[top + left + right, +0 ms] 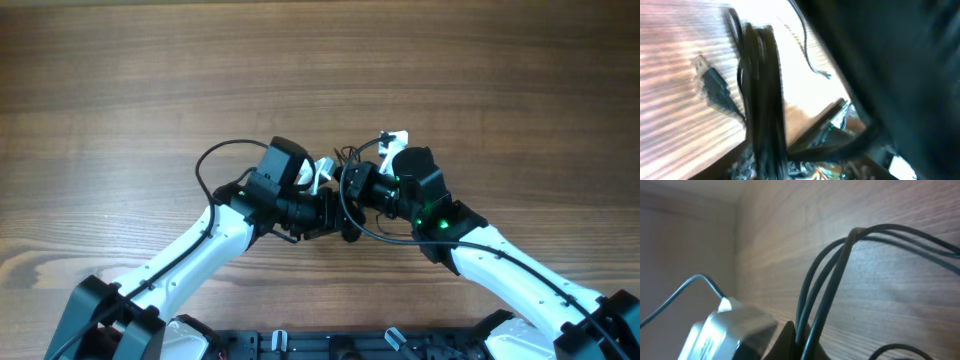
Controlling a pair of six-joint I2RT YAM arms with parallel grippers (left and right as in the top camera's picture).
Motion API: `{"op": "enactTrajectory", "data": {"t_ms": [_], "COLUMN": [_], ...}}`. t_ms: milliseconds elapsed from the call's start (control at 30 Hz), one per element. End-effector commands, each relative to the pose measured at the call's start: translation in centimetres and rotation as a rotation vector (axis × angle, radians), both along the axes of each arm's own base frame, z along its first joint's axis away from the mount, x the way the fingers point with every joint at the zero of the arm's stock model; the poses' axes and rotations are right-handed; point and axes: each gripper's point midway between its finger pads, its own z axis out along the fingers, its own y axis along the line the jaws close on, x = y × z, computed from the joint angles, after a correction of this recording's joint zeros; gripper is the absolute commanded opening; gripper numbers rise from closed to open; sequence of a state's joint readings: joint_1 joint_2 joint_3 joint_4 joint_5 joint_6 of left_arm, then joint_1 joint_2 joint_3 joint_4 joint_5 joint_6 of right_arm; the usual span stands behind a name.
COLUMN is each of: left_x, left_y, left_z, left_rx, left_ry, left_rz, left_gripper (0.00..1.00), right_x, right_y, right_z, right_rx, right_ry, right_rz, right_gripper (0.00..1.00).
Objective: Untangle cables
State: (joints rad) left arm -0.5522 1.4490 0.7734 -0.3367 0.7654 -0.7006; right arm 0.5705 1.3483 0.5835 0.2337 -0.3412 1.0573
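Note:
The cables (345, 160) are a small bundle of thin black wires between the two grippers at the table's middle. The grippers' white camera mounts show at the left (320, 172) and at the back (396, 139). My left gripper (335, 208) is part open at the cables. In the left wrist view the black bundle (762, 90) runs up from the jaws (771, 167), and a USB plug (707, 76) lies on the wood beside it. My right gripper (352, 186) is shut on the cables. Its wrist view shows three strands (827, 287) rising from between the fingers (812, 345), next to the left gripper's silver-white camera (727, 327).
The wooden table (150, 80) spans the overhead view. The two wrists almost touch at the middle. The right arm's dark body (900, 65) fills the right side of the left wrist view. A thick black arm cable (215, 155) loops behind the left wrist.

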Motion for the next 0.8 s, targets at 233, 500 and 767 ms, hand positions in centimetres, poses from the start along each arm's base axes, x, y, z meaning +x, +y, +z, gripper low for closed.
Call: {"op": "enactTrajectory", "data": {"t_ms": [233, 500, 767], "left_x": [2.3, 4.3, 3.7], "left_y": [0.6, 3.6, 4.1], "left_z": [2.9, 3.5, 2.2], "left_rx": [-0.159, -0.212, -0.150], "left_ry": [0.077, -0.002, 0.027], "left_rz": [0.072, 0.083, 0.093], "left_gripper": [0.68, 0.69, 0.68], "right_x": [-2.8, -3.1, -3.9], "right_y": [1.9, 2.4, 3.5], "right_z": [0.2, 0.9, 2.5], "right_rx": [0.023, 0.065, 0.134], "right_ry": [0.013, 0.020, -0.014], "right_rz": [0.163, 0.191, 0.274], "right_gripper": [0.04, 0.04, 0.04]}}
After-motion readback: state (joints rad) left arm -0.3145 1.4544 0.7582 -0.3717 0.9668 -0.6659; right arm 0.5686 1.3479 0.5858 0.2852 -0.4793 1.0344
